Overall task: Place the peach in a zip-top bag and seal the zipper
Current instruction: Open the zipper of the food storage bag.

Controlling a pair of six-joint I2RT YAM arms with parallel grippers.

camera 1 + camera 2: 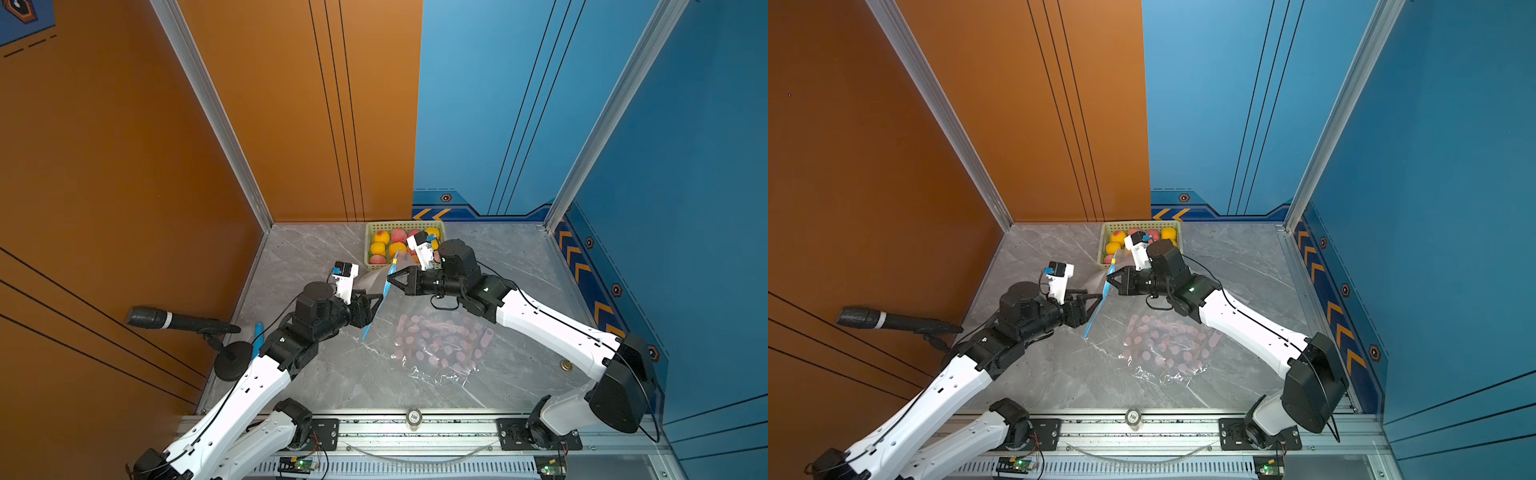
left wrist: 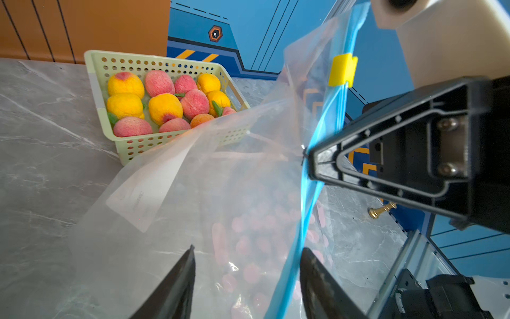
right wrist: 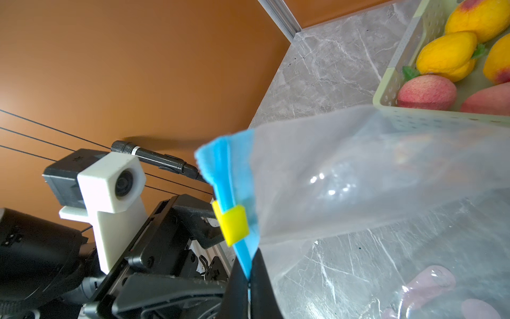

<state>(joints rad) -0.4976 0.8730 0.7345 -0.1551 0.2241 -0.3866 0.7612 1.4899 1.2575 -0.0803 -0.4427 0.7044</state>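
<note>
The zip-top bag is clear with pink dots. Its body lies on the table while its mouth edge is lifted. My right gripper is shut on the blue zipper strip, just below the yellow slider. My left gripper is open; the strip runs between its fingers, close to one of them. Several peaches, pink and yellow, lie in a green basket behind the bag. I see no peach inside the bag.
A black microphone on a round stand sits at the table's left edge, beside the left arm. A small brass piece stands near the right arm. Orange and blue walls close in the table's left, back and right sides.
</note>
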